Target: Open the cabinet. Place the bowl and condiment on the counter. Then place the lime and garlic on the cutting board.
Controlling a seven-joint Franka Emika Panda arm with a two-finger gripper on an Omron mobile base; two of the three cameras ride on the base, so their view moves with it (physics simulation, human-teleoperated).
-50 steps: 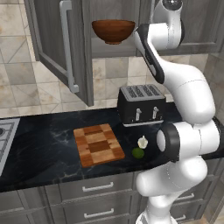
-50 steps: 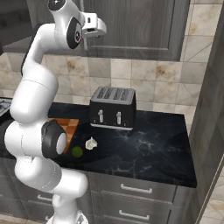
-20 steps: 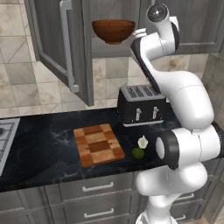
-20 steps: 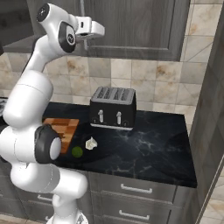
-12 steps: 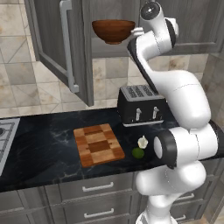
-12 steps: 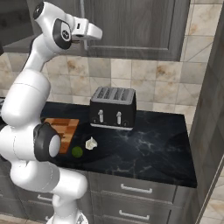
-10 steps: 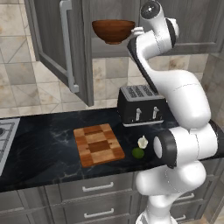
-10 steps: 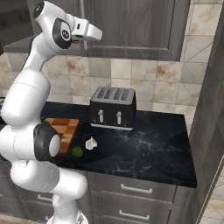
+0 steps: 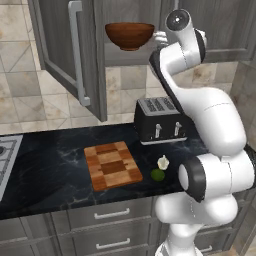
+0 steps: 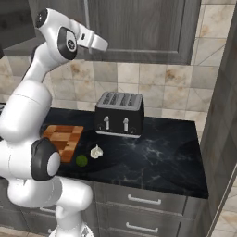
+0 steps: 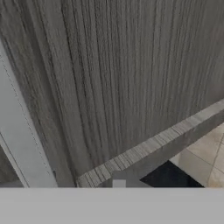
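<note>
Since earlier, the gripper [image 9: 159, 37] has swung left beside the bowl [image 9: 129, 35] on the cabinet [image 9: 65, 55] shelf (door open); its grip is unclear. Next: lift the bowl out.

I'm working in a kitchen: black marble counter [image 9: 55, 165], toaster [image 9: 159, 120], grey wall cabinet [image 9: 70, 50], tiled backsplash [image 10: 162, 83], drawers [image 9: 107, 215] below.
</note>
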